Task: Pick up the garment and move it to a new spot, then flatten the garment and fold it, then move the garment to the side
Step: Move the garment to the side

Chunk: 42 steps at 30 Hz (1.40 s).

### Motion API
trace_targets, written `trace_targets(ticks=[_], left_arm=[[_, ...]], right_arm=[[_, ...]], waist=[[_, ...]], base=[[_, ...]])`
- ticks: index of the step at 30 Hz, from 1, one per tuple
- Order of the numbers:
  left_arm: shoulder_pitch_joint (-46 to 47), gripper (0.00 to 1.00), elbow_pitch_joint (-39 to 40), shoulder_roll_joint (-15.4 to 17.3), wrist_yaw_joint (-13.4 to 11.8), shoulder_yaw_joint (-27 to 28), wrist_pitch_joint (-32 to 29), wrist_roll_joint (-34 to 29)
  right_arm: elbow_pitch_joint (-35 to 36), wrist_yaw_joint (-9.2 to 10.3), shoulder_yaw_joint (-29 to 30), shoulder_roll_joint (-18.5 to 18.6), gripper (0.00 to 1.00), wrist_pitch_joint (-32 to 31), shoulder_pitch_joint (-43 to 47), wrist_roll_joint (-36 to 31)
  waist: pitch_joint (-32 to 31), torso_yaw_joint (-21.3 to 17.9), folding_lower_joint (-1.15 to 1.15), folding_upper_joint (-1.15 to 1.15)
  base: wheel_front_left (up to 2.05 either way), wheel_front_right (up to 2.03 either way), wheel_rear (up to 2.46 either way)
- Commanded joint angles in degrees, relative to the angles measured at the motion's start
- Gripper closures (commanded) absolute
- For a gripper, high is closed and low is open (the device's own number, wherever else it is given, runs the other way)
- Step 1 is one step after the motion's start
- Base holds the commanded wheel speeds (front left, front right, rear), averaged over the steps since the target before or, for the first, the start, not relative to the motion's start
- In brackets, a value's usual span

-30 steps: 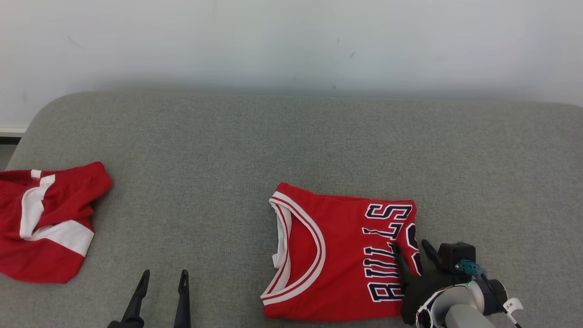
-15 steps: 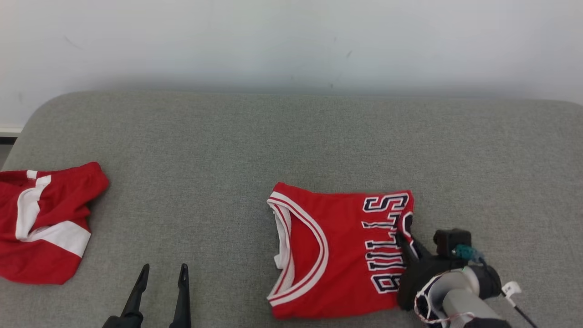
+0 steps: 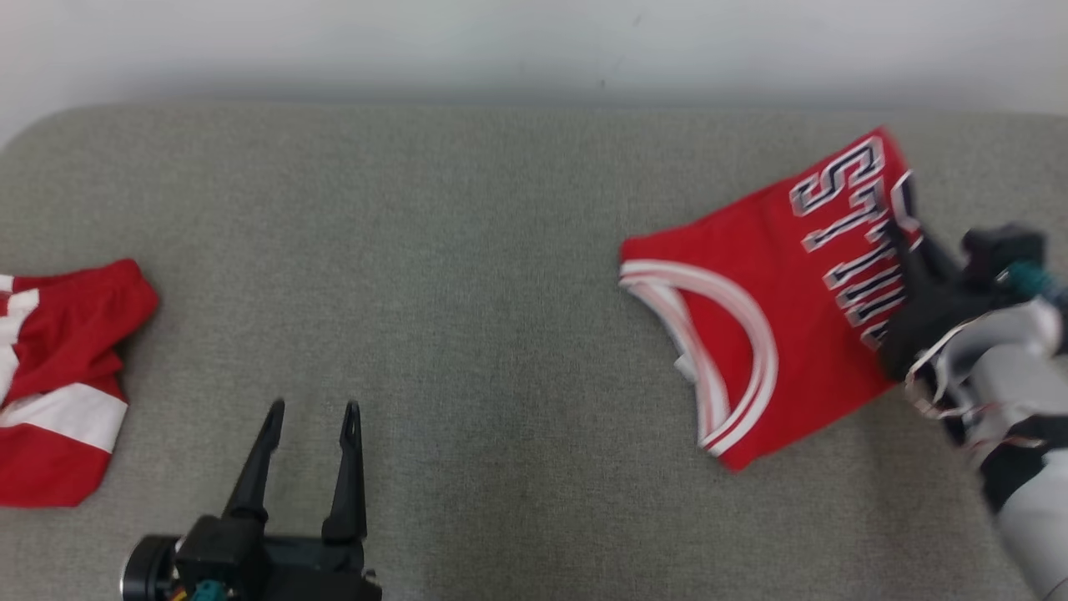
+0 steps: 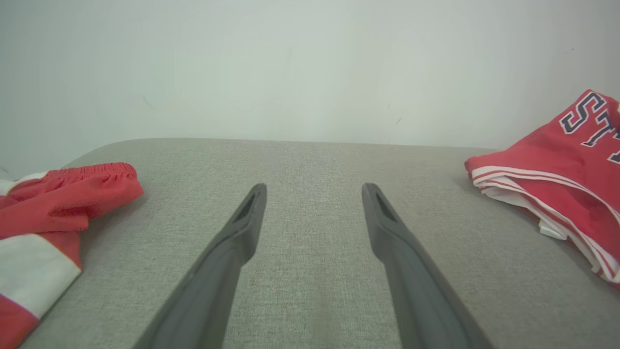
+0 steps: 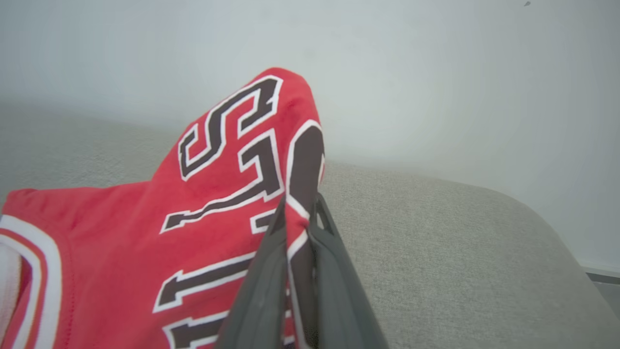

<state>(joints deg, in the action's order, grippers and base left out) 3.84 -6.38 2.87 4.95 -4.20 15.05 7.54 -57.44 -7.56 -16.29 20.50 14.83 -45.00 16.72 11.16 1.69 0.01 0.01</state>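
Note:
The garment (image 3: 776,325) is a folded red jersey with white-trimmed neckline and dark lettering, lying tilted at the right of the grey cushion. My right gripper (image 3: 905,238) is shut on its lettered right edge, and the cloth rises pinched between the two dark fingers (image 5: 264,276) in the right wrist view, where the garment (image 5: 145,242) spreads to the left. My left gripper (image 3: 313,409) stands open at the lower left over bare cushion, its fingers (image 4: 232,242) wide apart with nothing between them; the garment (image 4: 557,165) lies off to its right.
A second red garment with white stripes (image 3: 58,384) lies crumpled at the cushion's left edge, also the red garment (image 4: 53,203) in the left wrist view. The grey cushion (image 3: 467,284) ends at a pale wall (image 3: 501,42) behind, with rounded corners.
My right gripper has closed on the jersey's lettered edge and carried it right and toward the wall, tilting it. The head camera has also shifted, showing more of my left gripper.

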Motion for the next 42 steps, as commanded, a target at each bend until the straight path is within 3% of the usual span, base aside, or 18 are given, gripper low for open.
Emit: trace_targets(ticks=[1, 13, 22, 31, 40, 41, 42], left_arm=[[1.8, 0.0, 1.5, 0.0, -0.3, -0.4, 0.2, 0.1], [8.8, 0.0, 7.7, 0.0, 0.0, -3.2, 0.2, -2.7], [10.7, 0.0, 9.3, 0.0, 0.0, -3.8, 0.2, -3.3], [11.3, 0.0, 10.1, 0.0, -0.1, -3.5, 0.2, -3.6], [11.5, 0.0, 9.6, 0.0, 0.0, -2.9, 0.2, -3.5], [11.5, 0.0, 9.6, 0.0, -0.2, -2.7, 0.2, -3.2], [11.3, 0.0, 9.5, 0.0, -0.2, -2.6, 0.2, -3.0]], right_arm=[[0.2, 0.11, -0.5, 2.4, 1.0, -0.2, -2.5, -0.2], [-0.3, 0.11, -3.1, 18.0, 1.0, -4.0, -12.1, -1.2], [0.1, 0.11, -4.8, 26.9, 1.0, -6.9, -15.3, -0.3], [0.4, 0.11, -5.1, 31.8, 1.0, -9.6, -16.7, 0.0], [-0.3, 0.11, -4.8, 31.5, 1.0, -10.6, -16.0, 1.0], [-0.4, 0.11, -4.6, 31.4, 0.79, -10.1, -15.8, 0.7], [-0.6, 0.11, -4.3, 31.3, 0.38, -9.7, -15.6, 0.4]], waist=[[4.2, -0.3, -0.01, -0.01], [13.1, -0.5, -0.01, -0.01], [15.9, -1.0, -0.01, -0.01], [17.5, -1.1, -0.01, -0.01], [17.7, -1.0, -0.01, -0.01], [17.5, -1.1, -0.01, -0.01], [17.3, -1.1, -0.01, -0.01]], base=[[0.0, 0.0, 0.0], [0.0, 0.0, 0.0], [0.0, 0.0, 0.0], [0.0, 0.0, 0.0], [0.0, 0.0, 0.0], [0.0, 0.0, 0.0], [0.0, 0.0, 0.0]])
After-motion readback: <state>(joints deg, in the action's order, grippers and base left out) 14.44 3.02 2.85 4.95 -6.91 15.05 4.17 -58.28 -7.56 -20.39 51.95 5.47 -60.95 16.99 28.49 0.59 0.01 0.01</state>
